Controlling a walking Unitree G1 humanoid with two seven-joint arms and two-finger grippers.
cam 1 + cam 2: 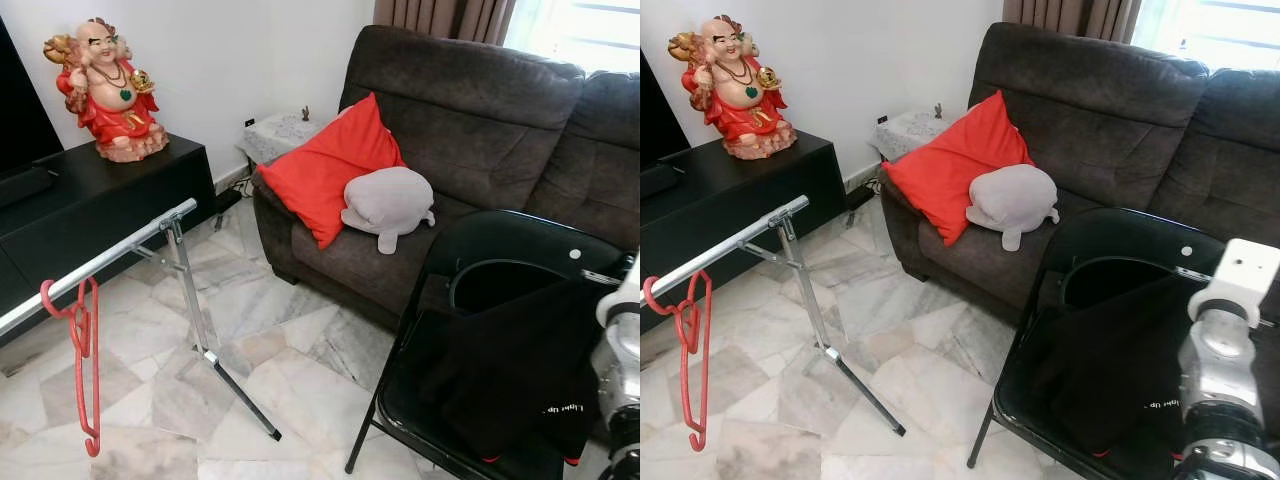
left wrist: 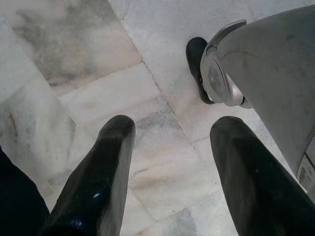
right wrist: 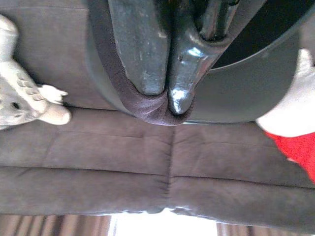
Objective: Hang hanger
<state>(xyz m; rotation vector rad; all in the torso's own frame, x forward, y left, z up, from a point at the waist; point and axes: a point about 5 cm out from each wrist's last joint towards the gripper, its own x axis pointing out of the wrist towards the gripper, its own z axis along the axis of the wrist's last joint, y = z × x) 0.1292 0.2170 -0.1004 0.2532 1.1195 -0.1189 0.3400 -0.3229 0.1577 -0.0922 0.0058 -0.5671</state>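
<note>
1. Hanger, red, hangs by its hook from the silver rack rail, at the rail's near end on the robot's left.
2. The rack stands on the marble floor on splayed legs, in front of a black cabinet carrying a figurine.
3. A black chair, draped with dark cloth, stands just before the sofa, which holds a red cushion and a grey plush.
4. The left gripper points down at the floor, jaws spread apart and empty.
5. The right gripper has its jaws pressed together at the chair's cloth-covered edge; whether they pinch anything cannot be told.
</note>
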